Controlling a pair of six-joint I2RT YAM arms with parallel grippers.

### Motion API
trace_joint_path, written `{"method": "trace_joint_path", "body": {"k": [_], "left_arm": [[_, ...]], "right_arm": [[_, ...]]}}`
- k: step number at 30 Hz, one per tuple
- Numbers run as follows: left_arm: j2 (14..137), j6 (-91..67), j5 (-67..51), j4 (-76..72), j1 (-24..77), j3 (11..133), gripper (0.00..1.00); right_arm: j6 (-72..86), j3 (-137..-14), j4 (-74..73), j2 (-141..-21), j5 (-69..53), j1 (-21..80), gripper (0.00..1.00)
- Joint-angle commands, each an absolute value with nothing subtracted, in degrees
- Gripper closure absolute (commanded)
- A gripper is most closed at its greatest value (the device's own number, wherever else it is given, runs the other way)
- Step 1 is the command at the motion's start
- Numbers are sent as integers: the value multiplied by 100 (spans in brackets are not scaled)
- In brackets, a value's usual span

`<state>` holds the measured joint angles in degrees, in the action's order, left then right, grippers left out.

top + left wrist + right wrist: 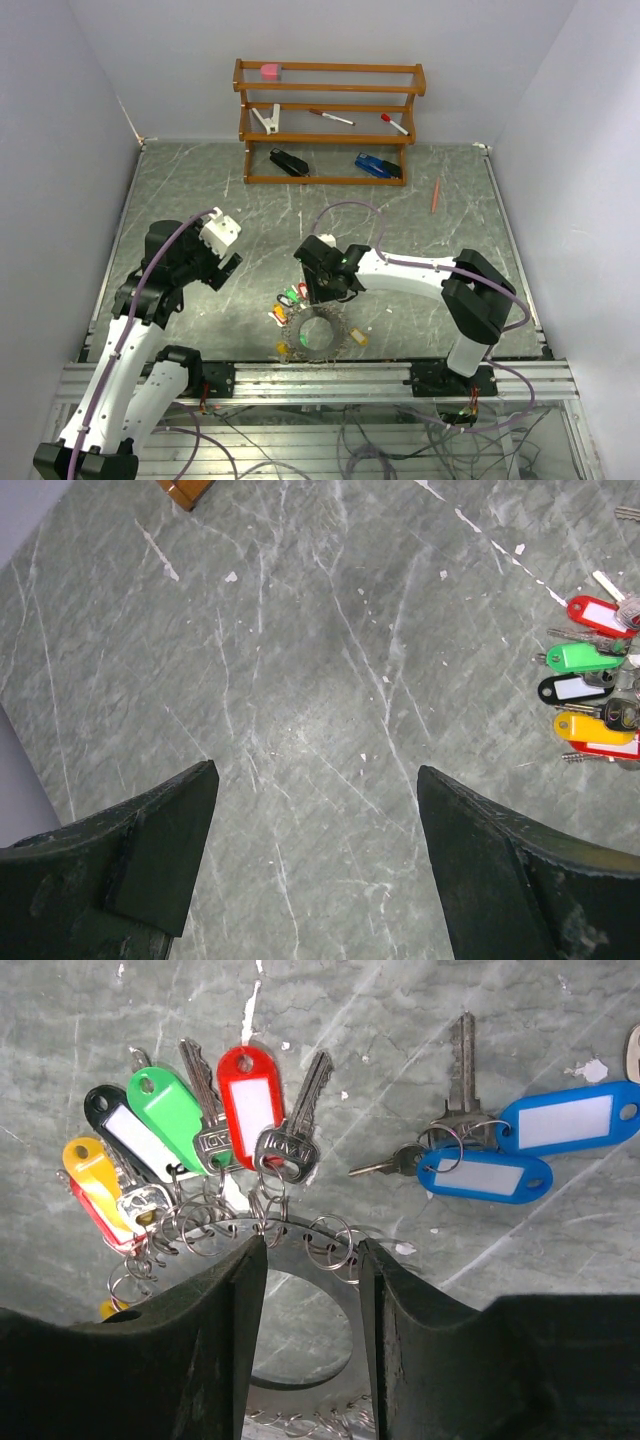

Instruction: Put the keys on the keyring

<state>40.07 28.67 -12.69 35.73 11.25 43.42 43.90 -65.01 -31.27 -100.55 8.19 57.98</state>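
Top cam looking down from behind at whole table; both wrist cams peering close, sharing keys.

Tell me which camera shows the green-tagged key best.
The right wrist view: the green-tagged key is close and sharp there, its tag fully in view among its neighbours. The left wrist view catches it small near the right edge. The top view shows at most a tiny green speck.
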Motion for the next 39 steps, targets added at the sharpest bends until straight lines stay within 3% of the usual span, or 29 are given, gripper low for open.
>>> {"method": "trace_joint_path", "body": {"k": [1, 21, 32, 39], "left_arm": [[3953, 2831, -1199, 3578, 1107, 4353, 8], [3993, 2814, -1215, 3555, 1107, 4347, 9], [4042, 2763, -1331, 3613, 1107, 4534, 9], [4174, 2498, -1669, 3714, 1107, 4931, 9]], "right_arm": [[4362, -6475, -3052, -10159, 841, 5801, 59], [4488, -5987, -2933, -10043, 593, 5687, 66], [4365, -6100, -3024, -9957, 675, 5689, 100], [4288, -6429, -3182, -9315, 1160, 5696, 100]]}}
